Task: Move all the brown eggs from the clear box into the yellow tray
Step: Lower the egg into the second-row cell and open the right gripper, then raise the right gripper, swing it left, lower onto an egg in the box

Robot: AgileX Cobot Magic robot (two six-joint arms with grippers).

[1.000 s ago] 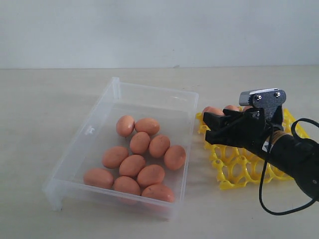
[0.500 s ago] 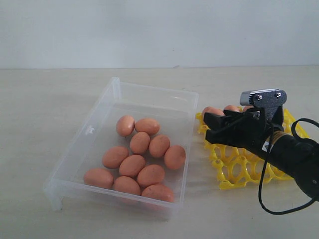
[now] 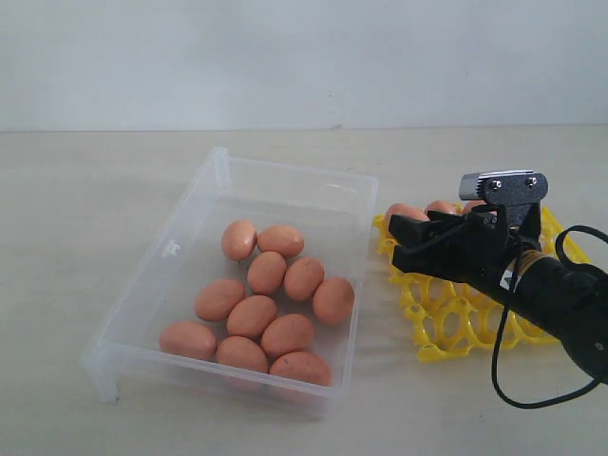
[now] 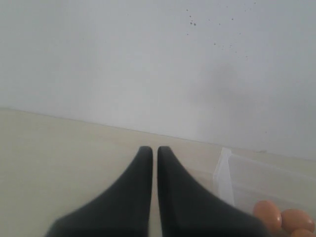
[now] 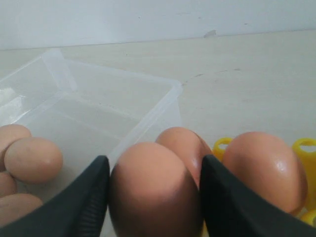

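While my right gripper clasps a smooth brown egg over the yellow plastic tray, I'd seat it squarely; left gripper is closed, empty.

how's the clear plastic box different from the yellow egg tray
The transparent rectangular plastic box is larger than the yellow lattice egg tray. The box has solid see-through walls; the tray is an open grid of cups. Eleven brown eggs lie loose in the box; the tray shows a few at its far edge. Both hold eggs.
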